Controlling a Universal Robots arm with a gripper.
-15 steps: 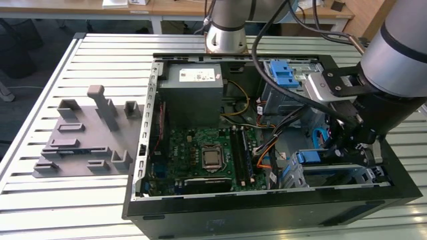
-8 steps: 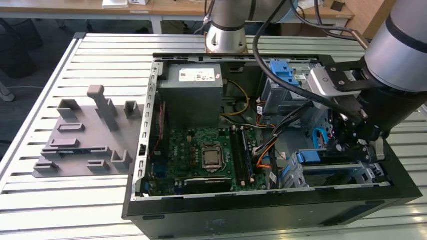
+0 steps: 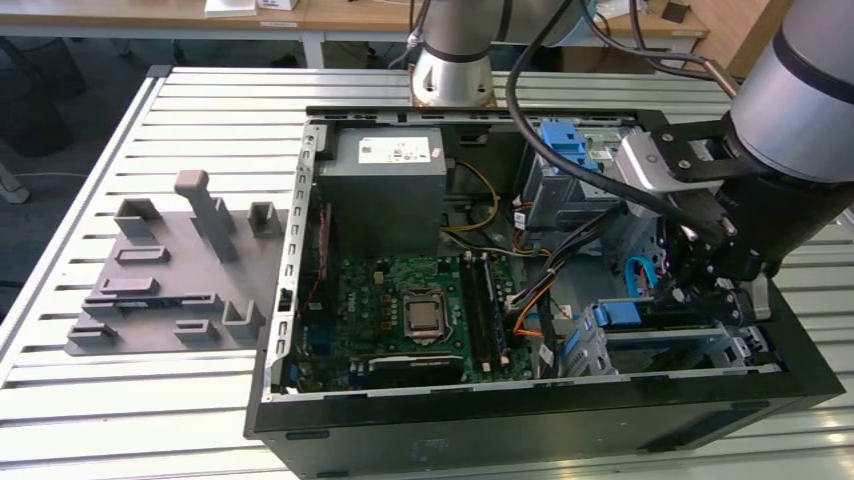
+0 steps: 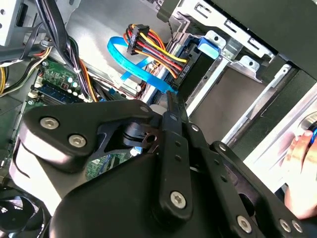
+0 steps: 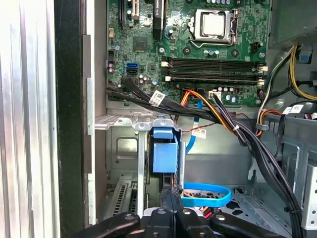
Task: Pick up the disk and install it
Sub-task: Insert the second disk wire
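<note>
The hand (image 5: 171, 198) sits low in the open case (image 3: 287, 300), at the drive cage in the corner on the exterior view's right. Its fingers are pressed together with nothing visible between them, tips just behind the disk (image 5: 164, 151). The disk stands edge-on in the cage slot, blue rail end facing away from the hand; whether it is fully seated I cannot tell. If this is the seating push, it should run straight along the slot, centred on the near end so that the disk does not skew. The blue cable (image 5: 208, 196) and the wire bundle (image 4: 153, 52) lie just beside the fingers and could snag.
</note>
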